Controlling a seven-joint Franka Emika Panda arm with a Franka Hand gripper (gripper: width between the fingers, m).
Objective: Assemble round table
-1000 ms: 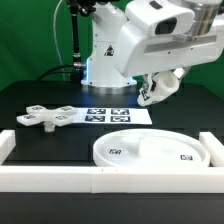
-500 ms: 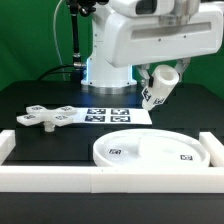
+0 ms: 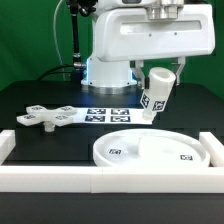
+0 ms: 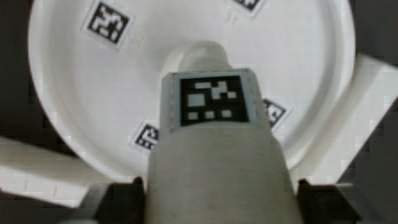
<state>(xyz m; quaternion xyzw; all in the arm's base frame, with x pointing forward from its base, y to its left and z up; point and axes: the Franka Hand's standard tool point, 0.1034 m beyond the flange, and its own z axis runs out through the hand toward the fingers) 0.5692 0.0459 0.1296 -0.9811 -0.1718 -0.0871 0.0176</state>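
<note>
My gripper point(image 3: 161, 72) is shut on the short cylindrical post point(image 3: 155, 95), white with black-and-white tags, and holds it tilted in the air above the far edge of the large rimmed round disc point(image 3: 150, 150). In the wrist view the post point(image 4: 217, 140) fills the middle, with a dark finger on each side of it, and the disc point(image 4: 160, 50) lies beneath it. The flat cross-shaped piece point(image 3: 45, 117) lies on the black table at the exterior view's left, apart from the gripper.
The marker board point(image 3: 112, 113) lies flat behind the disc. White border rails run along the front point(image 3: 60, 180) and at the exterior view's right point(image 3: 213, 150). The arm's white base point(image 3: 105, 60) stands at the back.
The gripper has turned the post while holding it at about the same height. The post now hangs more upright over the disc's far edge.
</note>
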